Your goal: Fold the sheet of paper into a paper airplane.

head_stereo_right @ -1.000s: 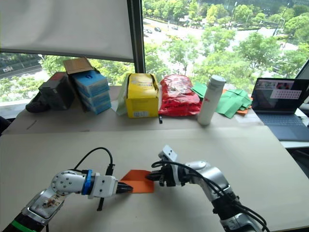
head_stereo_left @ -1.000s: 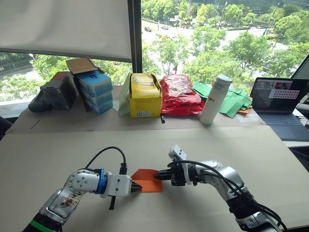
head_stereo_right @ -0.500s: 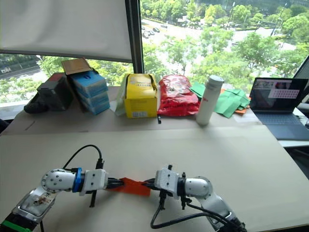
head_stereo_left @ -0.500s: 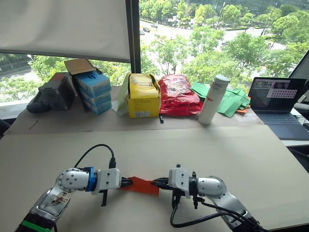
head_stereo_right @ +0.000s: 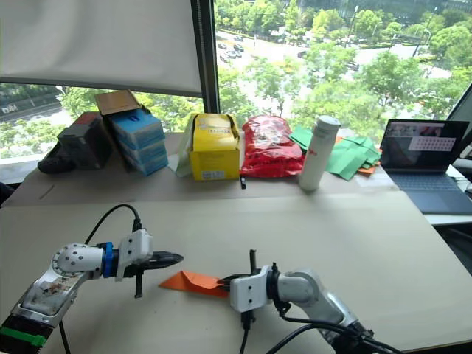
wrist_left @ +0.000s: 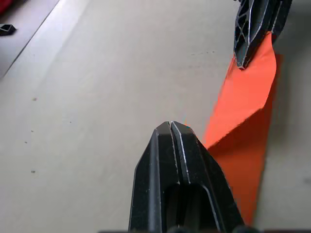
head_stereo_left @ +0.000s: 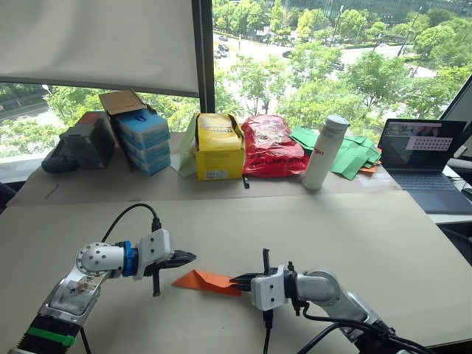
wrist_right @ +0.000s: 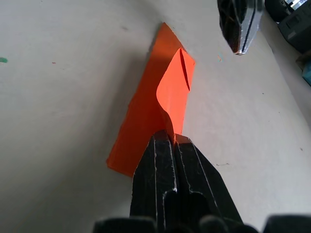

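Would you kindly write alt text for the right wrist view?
The right gripper, black fingers shut, pinches one end of a bright orange folded paper sheet lying on a beige tabletop. The left gripper hovers shut beyond the paper's far end.

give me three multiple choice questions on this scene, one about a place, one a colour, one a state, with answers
1. Where does the white bottle stand?
A. between the red bag and the green papers
B. left of the blue boxes
C. on the laptop

2. What colour is the sheet of paper on the table?
A. green
B. orange
C. white

3. What is the right claw doing?
A. hanging open above the table
B. pinching the edge of the sheet
C. gripping the bottle

Answers: 1 A, the bottle rises between the red bag and the green papers. 2 B, it is bright orange. 3 B, in the right wrist view its fingers are closed on the sheet's lifted edge, while the left claw is shut and off the paper.
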You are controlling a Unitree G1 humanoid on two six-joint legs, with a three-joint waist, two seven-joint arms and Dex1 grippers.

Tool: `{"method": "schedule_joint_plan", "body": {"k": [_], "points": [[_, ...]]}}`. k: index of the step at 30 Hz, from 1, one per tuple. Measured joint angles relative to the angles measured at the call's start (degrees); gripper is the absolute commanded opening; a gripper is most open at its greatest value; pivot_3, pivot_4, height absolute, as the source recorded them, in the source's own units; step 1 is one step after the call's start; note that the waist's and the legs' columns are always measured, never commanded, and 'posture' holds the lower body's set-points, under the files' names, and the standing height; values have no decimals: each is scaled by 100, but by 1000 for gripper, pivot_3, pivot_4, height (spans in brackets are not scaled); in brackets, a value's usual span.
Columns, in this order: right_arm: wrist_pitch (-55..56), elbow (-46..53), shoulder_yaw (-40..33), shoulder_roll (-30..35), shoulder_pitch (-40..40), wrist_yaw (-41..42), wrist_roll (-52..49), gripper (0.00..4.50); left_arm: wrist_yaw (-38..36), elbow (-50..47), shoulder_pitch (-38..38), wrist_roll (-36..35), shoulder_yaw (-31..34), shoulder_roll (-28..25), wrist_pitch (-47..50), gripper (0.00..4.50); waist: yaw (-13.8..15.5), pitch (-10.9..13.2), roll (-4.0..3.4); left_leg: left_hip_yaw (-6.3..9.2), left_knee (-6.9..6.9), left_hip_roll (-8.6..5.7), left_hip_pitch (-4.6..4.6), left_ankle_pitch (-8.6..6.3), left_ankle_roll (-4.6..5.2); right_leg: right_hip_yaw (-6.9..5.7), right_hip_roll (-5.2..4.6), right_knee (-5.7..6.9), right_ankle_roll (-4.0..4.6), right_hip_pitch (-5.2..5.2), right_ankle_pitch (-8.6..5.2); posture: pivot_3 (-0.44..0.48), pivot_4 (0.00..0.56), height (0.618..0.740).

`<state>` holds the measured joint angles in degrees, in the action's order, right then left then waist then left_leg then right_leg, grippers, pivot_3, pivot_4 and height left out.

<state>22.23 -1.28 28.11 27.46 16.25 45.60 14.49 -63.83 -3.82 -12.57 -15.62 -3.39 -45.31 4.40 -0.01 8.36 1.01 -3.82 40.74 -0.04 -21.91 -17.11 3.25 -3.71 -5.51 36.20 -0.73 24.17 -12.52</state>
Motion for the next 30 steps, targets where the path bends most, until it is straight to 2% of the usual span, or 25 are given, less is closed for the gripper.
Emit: {"method": "schedule_joint_plan", "body": {"k": [7,15,19,25,30], "points": [[-60,25,40,25,72,78,2,41,-100,-525,52,-430,-108,222,663,0,-12,0,0,-1,0,-1,2,3,-6,5,-1,-2,0,-3,0,0,150,740],[-216,100,40,29,114,193,1,41,-152,-348,282,64,-777,319,581,0,0,0,0,0,0,0,4,-13,22,4,0,0,2,-1,0,0,150,740],[-375,195,15,32,154,230,-9,1154,-146,-60,123,407,-931,380,305,0,6,-1,-2,-1,0,-1,5,-13,22,5,-2,-1,2,-3,1,0,150,740],[-1372,770,-103,151,241,723,-408,3200,-201,-71,34,482,-1009,413,273,0,28,-1,-3,0,0,-1,-6,-14,24,3,-5,-8,2,2,0,0,150,740],[-3269,1684,-339,415,246,1529,-1524,3200,-194,-224,54,517,-1007,397,382,0,56,-1,-3,3,3,-1,-16,-20,34,0,-12,-9,1,8,1,0,150,740]]}}
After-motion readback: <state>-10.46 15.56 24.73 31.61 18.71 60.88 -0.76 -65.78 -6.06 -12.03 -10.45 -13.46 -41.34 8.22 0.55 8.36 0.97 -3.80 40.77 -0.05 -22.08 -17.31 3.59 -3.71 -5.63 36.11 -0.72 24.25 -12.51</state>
